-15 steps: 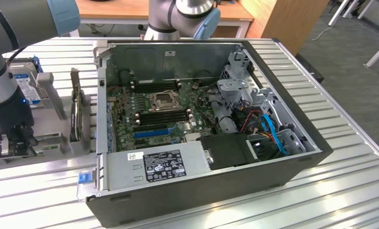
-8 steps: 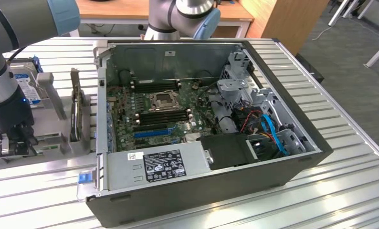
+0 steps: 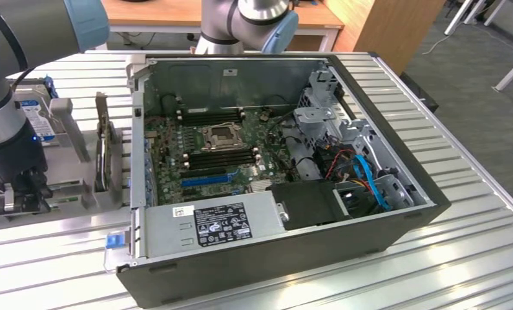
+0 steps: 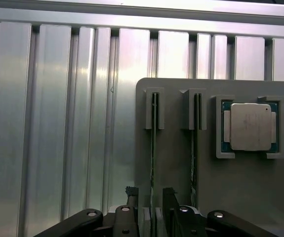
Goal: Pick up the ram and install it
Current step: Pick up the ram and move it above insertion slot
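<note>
Early stage — the gripper (image 4: 150, 205) hangs open astride the ram (image 4: 154, 143), which sits edge-up in its grey holder (image 4: 176, 173); lifting and installing are both left to do.

The gripper (image 4: 148, 196) has its jaws spread astride the ram (image 4: 154, 148), with a thin gap on each side. A second stick (image 4: 195, 148) stands just beside it in the holder (image 4: 174, 168), so the lane between is tight. Over in the case (image 3: 325, 258), there's free room above the memory slots (image 3: 222, 155). The power supply (image 3: 213, 223) walls off the near side. The drive cage (image 3: 325, 123) and cables (image 3: 360, 171) crowd the exterior view's right.
</note>
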`<act>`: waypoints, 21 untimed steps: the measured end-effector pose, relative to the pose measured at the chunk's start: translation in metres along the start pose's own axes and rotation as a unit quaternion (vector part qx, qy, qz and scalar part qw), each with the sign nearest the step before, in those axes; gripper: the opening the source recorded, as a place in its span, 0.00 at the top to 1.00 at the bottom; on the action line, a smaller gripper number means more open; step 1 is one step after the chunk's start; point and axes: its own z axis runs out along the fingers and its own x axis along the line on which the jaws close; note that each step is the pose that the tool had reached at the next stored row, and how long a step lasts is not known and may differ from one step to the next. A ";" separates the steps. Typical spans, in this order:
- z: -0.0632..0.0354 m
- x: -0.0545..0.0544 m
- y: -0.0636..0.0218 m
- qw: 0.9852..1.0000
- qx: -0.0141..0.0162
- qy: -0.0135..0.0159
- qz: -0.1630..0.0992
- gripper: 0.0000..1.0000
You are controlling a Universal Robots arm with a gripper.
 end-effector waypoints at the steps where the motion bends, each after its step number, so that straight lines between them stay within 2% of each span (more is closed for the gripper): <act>1: 0.0000 0.000 0.0000 1.000 0.000 0.000 0.000 0.67; 9: 0.0002 0.000 0.0002 1.000 0.001 0.000 0.000 0.67; 11: 0.0001 0.000 0.0002 1.000 0.001 0.000 0.000 0.68; 12: 0.0001 0.000 0.0002 1.000 0.001 0.000 0.000 0.75; 21: 0.0001 0.000 0.0002 1.000 0.001 0.000 0.000 0.75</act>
